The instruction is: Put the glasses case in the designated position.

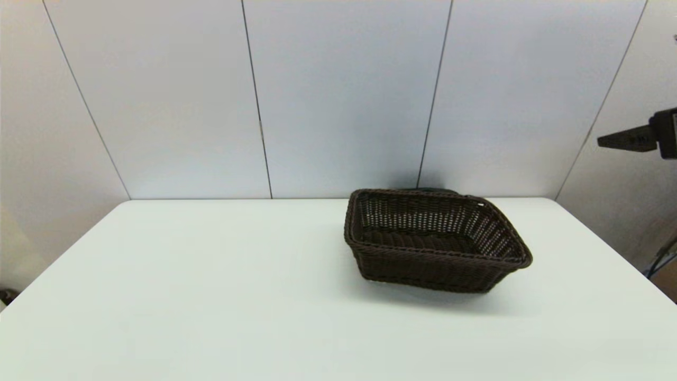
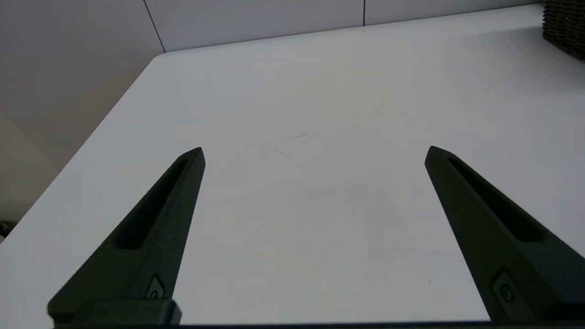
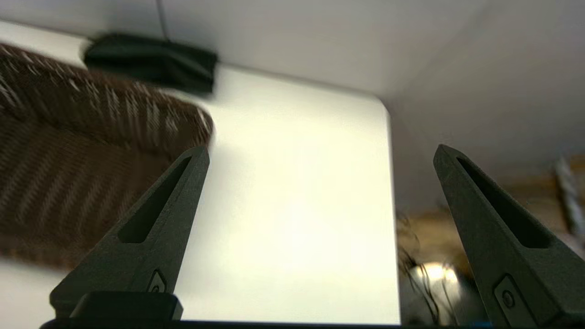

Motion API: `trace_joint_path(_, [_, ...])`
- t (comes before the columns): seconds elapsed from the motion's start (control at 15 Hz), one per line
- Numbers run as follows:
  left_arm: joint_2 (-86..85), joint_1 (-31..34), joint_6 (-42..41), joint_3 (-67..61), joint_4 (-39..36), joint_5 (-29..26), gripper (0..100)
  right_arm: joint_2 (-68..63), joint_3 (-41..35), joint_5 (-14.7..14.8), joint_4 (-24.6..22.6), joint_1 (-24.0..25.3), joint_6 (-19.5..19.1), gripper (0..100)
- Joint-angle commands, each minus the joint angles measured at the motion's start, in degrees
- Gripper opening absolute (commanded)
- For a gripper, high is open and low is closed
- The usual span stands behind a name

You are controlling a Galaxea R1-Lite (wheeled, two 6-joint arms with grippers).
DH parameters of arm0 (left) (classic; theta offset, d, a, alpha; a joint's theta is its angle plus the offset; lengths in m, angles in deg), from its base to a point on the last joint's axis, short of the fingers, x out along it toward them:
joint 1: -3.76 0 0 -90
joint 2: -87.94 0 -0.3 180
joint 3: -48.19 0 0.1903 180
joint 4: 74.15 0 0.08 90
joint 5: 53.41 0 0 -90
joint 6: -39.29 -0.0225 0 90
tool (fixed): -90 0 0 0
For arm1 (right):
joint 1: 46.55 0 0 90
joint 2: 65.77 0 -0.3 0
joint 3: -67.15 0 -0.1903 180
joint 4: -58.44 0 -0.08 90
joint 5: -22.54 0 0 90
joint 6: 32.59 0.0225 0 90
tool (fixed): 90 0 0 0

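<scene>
White wall panels close off the back of my workspace, and the white table [image 1: 211,296] runs right up to them. On it, toward my right and near the far edge, stands a dark brown woven basket [image 1: 433,241], turned a little askew so that one corner points toward the table's right side. I see nothing lying inside it.

Behind the basket, squeezed between its far wall and the wall panels, lies the glasses case [image 3: 151,61], a flat black pouch. From my head I catch only a thin dark sliver of it above the basket's far rim [image 1: 428,189]; my right wrist camera shows it plainly, lying on the table just beyond the basket's rim. Whether the two touch, I cannot tell.

My right gripper [image 3: 320,153] is raised well above the table off its right side, and from my head only part of it shows at the picture's right edge [image 1: 616,141]. Its fingers are spread wide and hold nothing, with the basket's near corner beside one finger [image 3: 151,228].

My left gripper [image 2: 313,153] hangs low over the bare left part of the table, well apart from the basket, its fingers likewise wide apart with nothing between them.
</scene>
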State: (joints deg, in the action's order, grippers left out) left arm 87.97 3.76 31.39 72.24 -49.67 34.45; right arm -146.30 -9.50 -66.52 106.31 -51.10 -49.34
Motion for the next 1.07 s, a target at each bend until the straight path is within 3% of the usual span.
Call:
trace_joint_path(0.07, [0.1, 0.0, 0.0, 0.0, 0.0, -0.1, 100, 18.0, -14.2, 1.2, -0.2, 4.5, 0.2, 100])
trace_joint_path(0.27, [0.1, 0.0, 0.0, -0.1, 0.0, -0.1, 100, 24.5, -20.9, -1.0, -0.2, 6.8, 0.0, 100])
trace_joint_path(0.47, [0.1, 0.0, 0.0, -0.1, 0.0, 0.0, 100, 31.4, -29.2, -11.5, -0.2, 5.0, 0.3, 100])
trace_joint_path(0.6, [0.1, 0.0, -0.1, 0.0, 0.0, 0.0, 100, 36.6, -35.2, -12.6, -0.2, 4.4, 0.2, 100])
trace_joint_path(1.07, [0.1, 0.0, -0.1, -0.1, 0.0, 0.0, 100, 52.7, -51.6, -12.4, -0.3, 4.2, 0.3, 100])
